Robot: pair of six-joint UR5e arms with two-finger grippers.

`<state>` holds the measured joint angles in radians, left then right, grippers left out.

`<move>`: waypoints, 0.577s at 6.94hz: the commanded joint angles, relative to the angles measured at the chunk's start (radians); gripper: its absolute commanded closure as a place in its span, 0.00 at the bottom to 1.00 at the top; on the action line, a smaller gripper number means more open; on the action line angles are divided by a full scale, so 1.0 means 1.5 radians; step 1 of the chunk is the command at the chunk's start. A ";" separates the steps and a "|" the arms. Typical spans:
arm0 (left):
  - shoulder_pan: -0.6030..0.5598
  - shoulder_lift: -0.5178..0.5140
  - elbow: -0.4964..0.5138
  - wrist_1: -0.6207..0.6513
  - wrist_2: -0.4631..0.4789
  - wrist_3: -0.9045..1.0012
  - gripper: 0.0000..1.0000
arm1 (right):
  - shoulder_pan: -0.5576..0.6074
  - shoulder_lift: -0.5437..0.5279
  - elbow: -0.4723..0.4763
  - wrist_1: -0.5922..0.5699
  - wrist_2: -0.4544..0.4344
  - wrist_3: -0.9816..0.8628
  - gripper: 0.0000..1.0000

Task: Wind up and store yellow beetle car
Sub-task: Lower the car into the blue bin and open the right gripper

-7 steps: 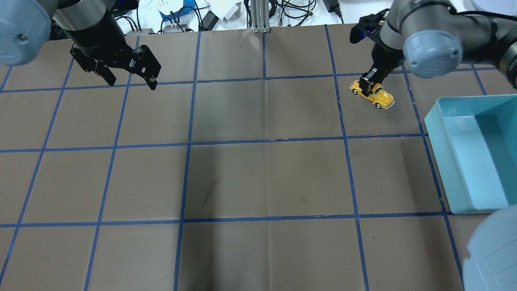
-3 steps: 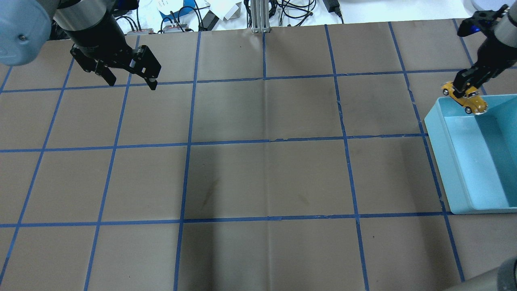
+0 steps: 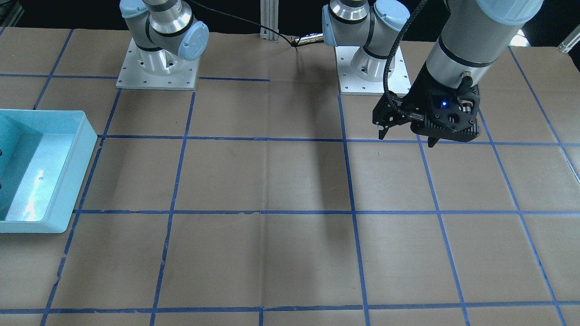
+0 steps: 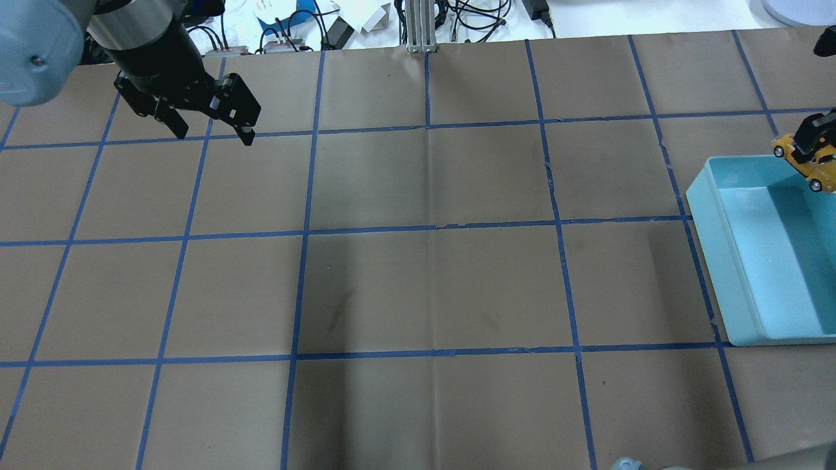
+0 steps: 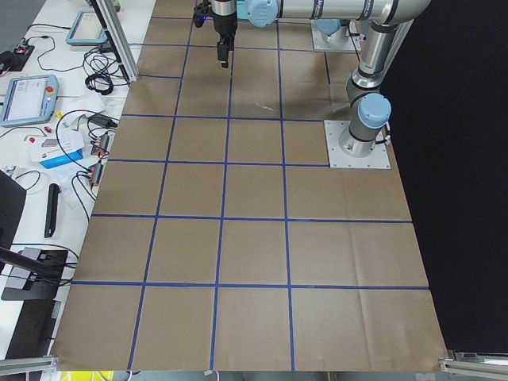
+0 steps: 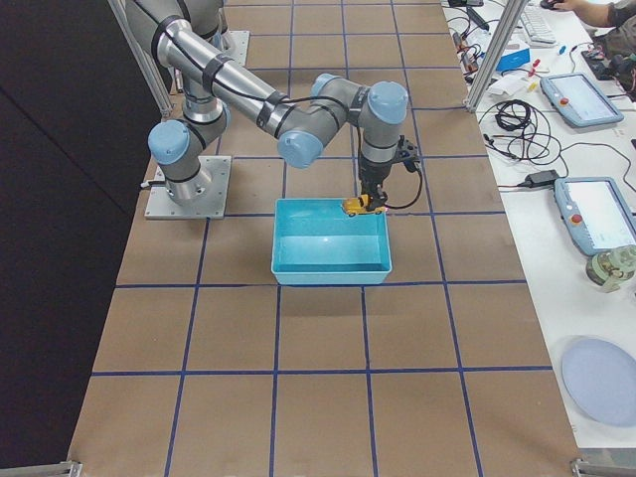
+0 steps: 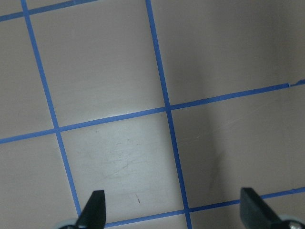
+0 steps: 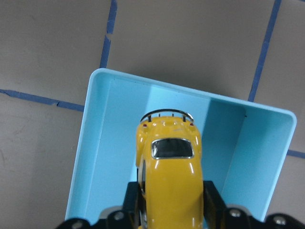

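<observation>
right end effector: clamped on the yellow beetle car, one finger on each flank, with nothing else in it.
grip spot: I reckon the flat door sides between the wheels are the only sane place to pinch it, which is where it's held. The domed roof and curved ends would likely just squirt out.
handling: looks like a hard, glossy little shell, so probably light and stiff but slippery. A firm, square squeeze beats a gentle one. The wheels roll freely, so I'd expect it to scoot once it's let go, more so if the spring's wound.
car position: hanging in the air over the blue bin, close to one end wall. It doesn't seem to touch it, and the bumper end points away from the wrist.
blue bin: open top, sitting at the right edge of the surface. Its walls should stop any rolling.
left end effector: far off on the left side, fingers spread wide and holding nothing, hovering above bare paper.
</observation>
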<state>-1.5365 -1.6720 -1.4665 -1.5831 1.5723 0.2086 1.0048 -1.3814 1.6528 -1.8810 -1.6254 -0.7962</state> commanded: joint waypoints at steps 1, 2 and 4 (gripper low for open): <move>0.000 0.000 0.001 0.000 0.000 0.000 0.00 | -0.012 -0.088 0.098 -0.009 0.001 0.022 0.62; 0.000 0.000 0.000 0.000 0.000 0.000 0.00 | -0.021 -0.096 0.131 -0.022 0.001 0.032 0.64; 0.000 0.000 0.000 0.000 0.000 0.000 0.00 | -0.072 -0.094 0.234 -0.179 0.001 0.027 0.64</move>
<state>-1.5369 -1.6721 -1.4663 -1.5831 1.5723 0.2086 0.9375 -1.5191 1.9088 -2.0169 -1.6245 -0.7545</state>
